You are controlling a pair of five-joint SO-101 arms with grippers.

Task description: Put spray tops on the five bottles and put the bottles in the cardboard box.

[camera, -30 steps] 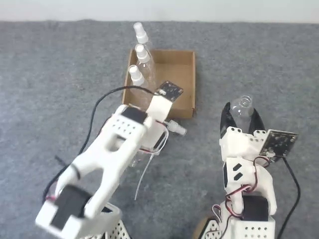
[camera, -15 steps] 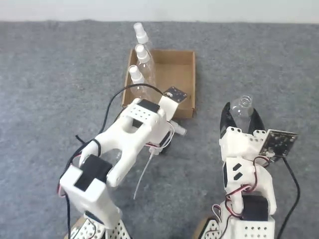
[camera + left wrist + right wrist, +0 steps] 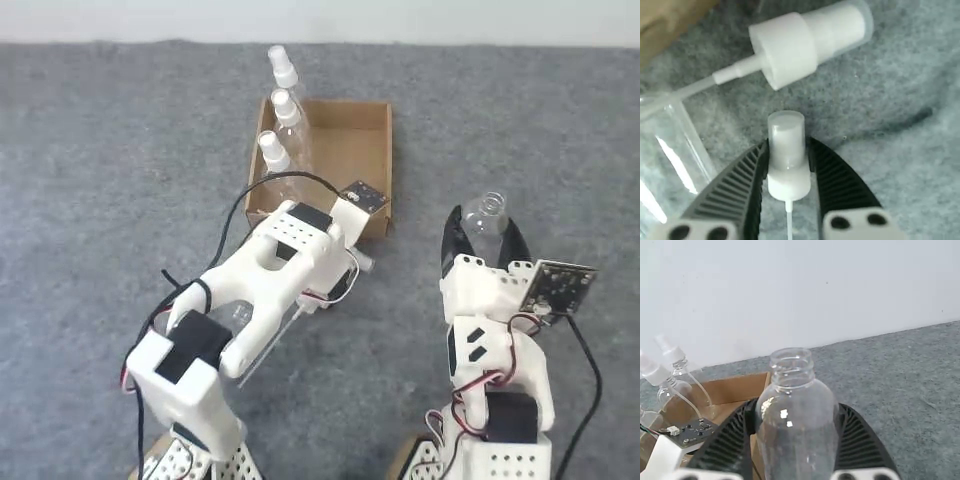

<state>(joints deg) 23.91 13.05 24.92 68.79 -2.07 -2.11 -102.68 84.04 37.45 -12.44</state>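
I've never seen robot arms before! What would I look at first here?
Probably the right end effector, holding a clear open bottle upright with no top on. Next, the left end effector pinching a white spray top, with a second spray top lying on the grey carpet beside it. Three capped bottles stand along one wall of the cardboard box.

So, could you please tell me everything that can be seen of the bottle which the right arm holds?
The bottle is clear and looks like plastic, with nothing visible inside. Its threaded neck is open, with no spray top on it. It stands upright, neck up, gripped at the body between the two black ribbed fingers of the right end effector. In the high view it is to the right of the cardboard box, apart from it. Its base is hidden.
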